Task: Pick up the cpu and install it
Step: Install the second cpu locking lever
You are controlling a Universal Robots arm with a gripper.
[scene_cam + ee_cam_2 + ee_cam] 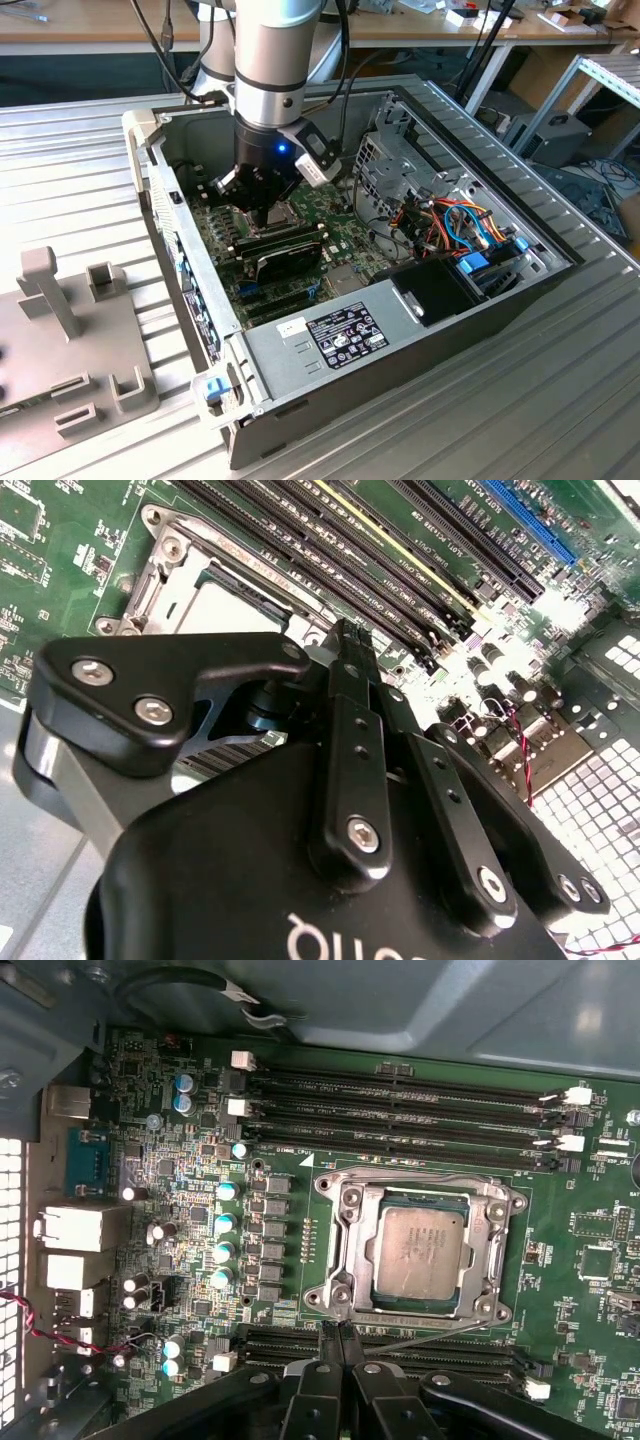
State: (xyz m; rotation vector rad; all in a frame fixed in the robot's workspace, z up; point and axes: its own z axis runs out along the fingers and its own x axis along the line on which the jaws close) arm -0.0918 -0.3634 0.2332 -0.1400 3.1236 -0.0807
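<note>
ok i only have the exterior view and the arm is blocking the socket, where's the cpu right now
Observer: In the first wrist view the cpu lies flat inside the socket, not in the end effector.
Operator: so are the fingers open
Observer: No. In both wrist views the fingers are pressed together with nothing between them.
Operator: and where are the tips
Observer: In the first wrist view they are clear of the cpu, just outside the socket's metal frame, next to a bank of memory slots.
</note>
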